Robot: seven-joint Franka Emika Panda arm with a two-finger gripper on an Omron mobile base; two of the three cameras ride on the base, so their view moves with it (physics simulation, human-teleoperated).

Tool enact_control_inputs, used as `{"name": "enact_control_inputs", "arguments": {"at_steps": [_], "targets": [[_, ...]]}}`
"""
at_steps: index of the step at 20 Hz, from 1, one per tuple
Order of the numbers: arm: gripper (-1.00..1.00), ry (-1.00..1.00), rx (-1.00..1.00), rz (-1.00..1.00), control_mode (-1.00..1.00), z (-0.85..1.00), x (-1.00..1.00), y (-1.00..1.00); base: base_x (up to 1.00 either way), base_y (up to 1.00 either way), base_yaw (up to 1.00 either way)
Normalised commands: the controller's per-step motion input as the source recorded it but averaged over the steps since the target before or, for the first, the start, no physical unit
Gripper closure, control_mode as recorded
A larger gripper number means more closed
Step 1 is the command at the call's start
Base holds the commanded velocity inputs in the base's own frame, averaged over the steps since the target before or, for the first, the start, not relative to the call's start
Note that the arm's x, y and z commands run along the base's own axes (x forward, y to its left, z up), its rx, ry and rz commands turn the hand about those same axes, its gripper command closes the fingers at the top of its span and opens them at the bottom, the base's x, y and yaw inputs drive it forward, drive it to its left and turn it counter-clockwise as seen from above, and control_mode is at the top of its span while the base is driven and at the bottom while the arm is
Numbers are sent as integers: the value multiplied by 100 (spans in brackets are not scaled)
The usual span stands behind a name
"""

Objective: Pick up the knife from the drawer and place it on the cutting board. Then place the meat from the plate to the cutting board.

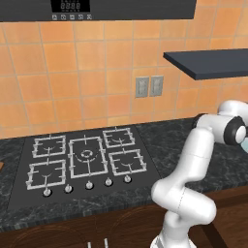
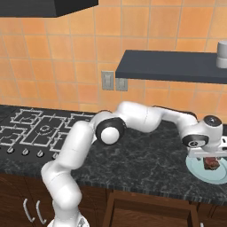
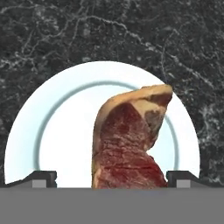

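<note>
STAGE: you're on the meat leg, knife unconfirmed | GRIP: fingers [image 3: 112,179] spread wide, empty, straddling the meat [image 3: 129,140] | LEFT: it sits on the plate [image 3: 52,131], lower centre; close, lift, carry to the board.

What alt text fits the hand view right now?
A raw red meat cut lies on a round white plate on dark marbled counter. The open end effector has a fingertip on each side of it.
</note>
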Motion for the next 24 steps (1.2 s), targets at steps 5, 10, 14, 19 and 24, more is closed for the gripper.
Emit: {"name": "enact_control_inputs", "arguments": {"at_steps": [5,10,14,19,24], "targets": [[-100,15,0,0,-100,-4,12,-30,0,0,0],[-100,11,0,0,-100,-13,2,-24,0,0,0],[-100,14,0,0,-100,-47,1,-1,0,0,0],[100,14,0,0,-100,-47,0,0,0,0,0],[100,-4,0,3,-100,3,-46,4,0,0,0]]}}
